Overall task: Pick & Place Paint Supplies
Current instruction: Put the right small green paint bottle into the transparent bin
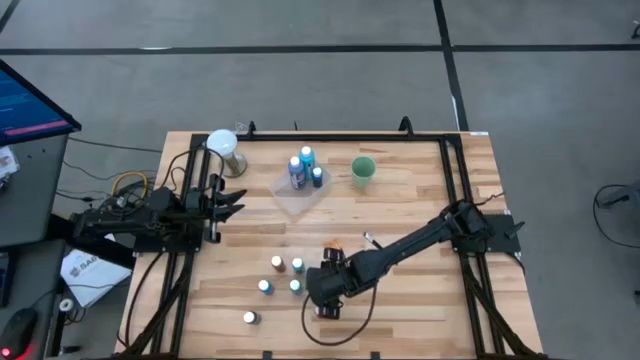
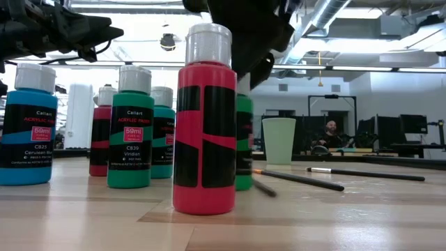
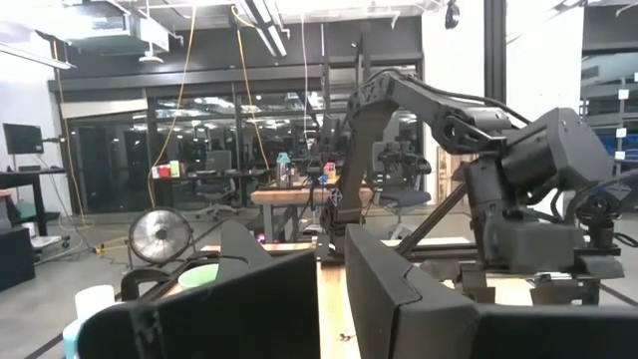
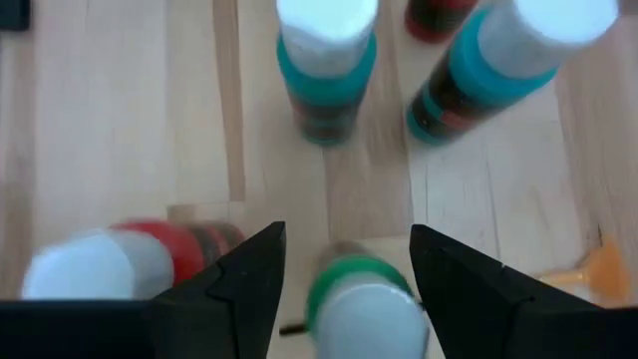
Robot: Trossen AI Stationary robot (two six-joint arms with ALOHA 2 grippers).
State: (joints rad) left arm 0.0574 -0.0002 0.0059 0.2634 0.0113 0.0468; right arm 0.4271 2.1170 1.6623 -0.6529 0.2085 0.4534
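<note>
Bottle (image 2: pixel 204 118), red, white-capped, upright.

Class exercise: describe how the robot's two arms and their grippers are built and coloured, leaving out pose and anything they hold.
Both arms are black, jointed links with boxy housings. The left arm ends in the left gripper; yellow cabling sits near its base. The right gripper has two flat, angular, matte-black fingers. A thin dark cable loops beside the right arm.

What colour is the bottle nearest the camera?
Red with black panels and a white cap; the low view shows it best.
</note>
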